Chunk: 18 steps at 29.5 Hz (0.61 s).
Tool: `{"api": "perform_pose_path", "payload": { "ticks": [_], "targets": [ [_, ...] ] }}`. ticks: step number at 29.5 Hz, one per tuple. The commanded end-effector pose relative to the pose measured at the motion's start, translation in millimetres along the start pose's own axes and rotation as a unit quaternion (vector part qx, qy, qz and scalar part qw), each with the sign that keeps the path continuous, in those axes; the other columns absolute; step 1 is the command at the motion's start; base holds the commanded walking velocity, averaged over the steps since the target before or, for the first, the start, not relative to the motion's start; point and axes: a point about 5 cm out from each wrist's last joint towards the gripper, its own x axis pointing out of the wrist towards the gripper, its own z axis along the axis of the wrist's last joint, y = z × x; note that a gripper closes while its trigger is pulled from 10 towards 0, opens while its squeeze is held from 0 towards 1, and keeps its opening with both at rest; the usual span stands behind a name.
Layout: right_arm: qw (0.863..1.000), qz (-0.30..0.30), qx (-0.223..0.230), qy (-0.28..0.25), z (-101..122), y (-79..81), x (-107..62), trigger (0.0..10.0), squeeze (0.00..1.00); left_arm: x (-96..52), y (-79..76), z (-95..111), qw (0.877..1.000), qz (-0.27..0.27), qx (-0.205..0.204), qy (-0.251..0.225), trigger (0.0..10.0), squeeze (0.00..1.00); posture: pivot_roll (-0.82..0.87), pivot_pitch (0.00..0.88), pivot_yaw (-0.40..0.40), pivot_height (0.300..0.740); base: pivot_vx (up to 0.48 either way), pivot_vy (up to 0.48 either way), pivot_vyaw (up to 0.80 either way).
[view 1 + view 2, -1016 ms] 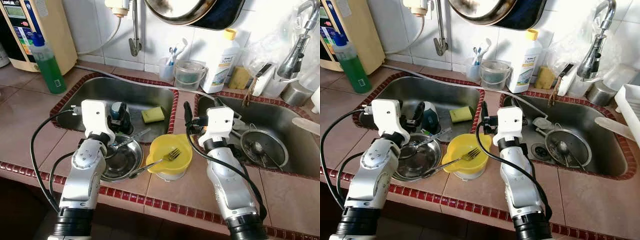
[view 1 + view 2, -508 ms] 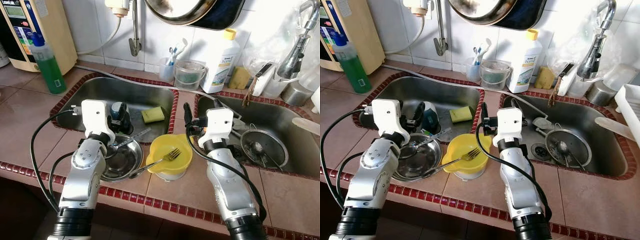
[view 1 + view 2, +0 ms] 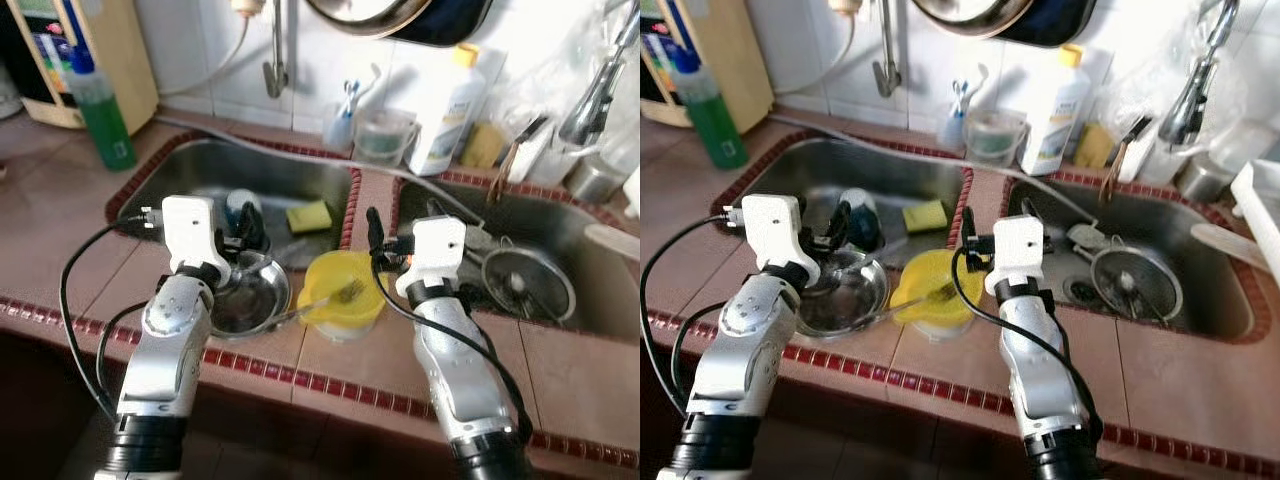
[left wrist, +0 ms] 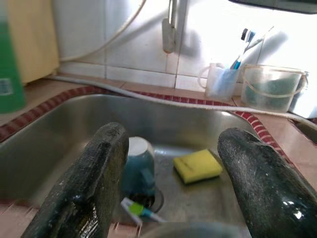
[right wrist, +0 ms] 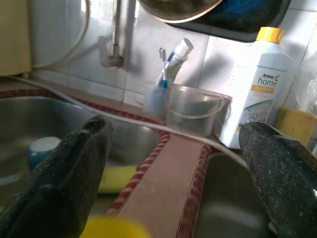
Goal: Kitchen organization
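Note:
A yellow bowl [image 3: 345, 296] with a fork [image 3: 322, 300] leaning in it sits on the tiled counter between the two sinks. A steel bowl [image 3: 246, 297] holding a utensil stands just to its left. My left gripper [image 4: 171, 183] is open above the steel bowl's far rim, pointing into the left sink [image 3: 200, 175], where a teal mug [image 4: 139, 164] and a yellow sponge [image 4: 197, 166] lie. My right gripper [image 5: 173, 183] is open, hovering over the divider beside the yellow bowl, with nothing between its fingers.
A metal strainer [image 3: 522, 283] lies in the right sink [image 3: 590, 262]. Along the back wall stand a green bottle [image 3: 103, 118], a toothbrush cup [image 5: 157, 96], a clear tub [image 5: 194, 110] and a white detergent bottle [image 5: 257, 79]. A tap [image 3: 595, 95] rises at the right.
The whole picture has shifted slightly and is blurred, so the camera moved. Both arms have drawn back a little from the bowls.

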Motion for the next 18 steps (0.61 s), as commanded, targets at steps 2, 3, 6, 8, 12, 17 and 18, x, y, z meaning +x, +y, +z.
{"api": "perform_pose_path", "payload": {
  "ticks": [2, 3, 6, 8, 12, 17, 18],
  "targets": [
    [1.0, 0.0, -0.002, 0.0, -0.1, -1.5, -1.6, 10.0, 0.0, 0.0, -2.7, 4.5, 1.0, -0.009, 0.002, -0.007, 10.0, 0.0, -0.18, 0.0, -0.035, 0.74, -0.339, 0.0, 0.0],
    [1.0, 0.0, -0.002, 0.0, -0.1, -1.3, -1.7, 10.0, 0.0, 0.1, -2.8, 4.5, 1.0, -0.009, 0.002, -0.006, 10.0, 0.0, -0.18, 0.0, -0.034, 0.74, -0.341, 0.0, 0.0],
    [1.0, 0.0, -0.002, 0.0, -0.1, -1.0, -2.1, 10.0, 0.0, -0.1, -3.2, 4.6, 1.0, -0.01, 0.001, -0.007, 10.0, 0.0, -0.18, 0.0, -0.035, 0.74, -0.345, 0.0, 0.0],
    [1.0, 0.001, -0.002, 0.001, -0.3, -0.8, -2.5, 10.0, 0.0, 0.3, -4.1, 4.8, 1.0, -0.011, 0.001, -0.007, 10.0, 0.0, -0.18, 0.0, -0.035, 0.74, -0.341, 0.0, 0.0],
    [1.0, 0.003, -0.002, 0.002, -0.6, -0.3, -3.0, 10.0, 0.0, 0.9, -5.5, 6.3, 1.0, -0.014, -0.005, -0.012, 10.0, 0.0, -0.18, 0.0, -0.037, 0.74, 0.0, 0.0, 0.0],
    [1.0, 0.005, -0.003, 0.001, -0.2, -0.3, -2.6, 10.0, 0.0, 0.4, -5.7, 6.4, 1.0, -0.015, -0.004, -0.012, 10.0, 0.0, -0.17, 0.0, -0.038, 0.74, 0.0, 0.0, 0.0],
    [1.0, 0.005, -0.003, 0.001, -0.1, -0.4, -2.5, 10.0, 0.0, 0.4, -5.6, 6.2, 1.0, -0.015, -0.003, -0.012, 10.0, 0.0, -0.17, 0.0, -0.038, 0.74, 0.0, 0.0, 0.0]
  ]
}}
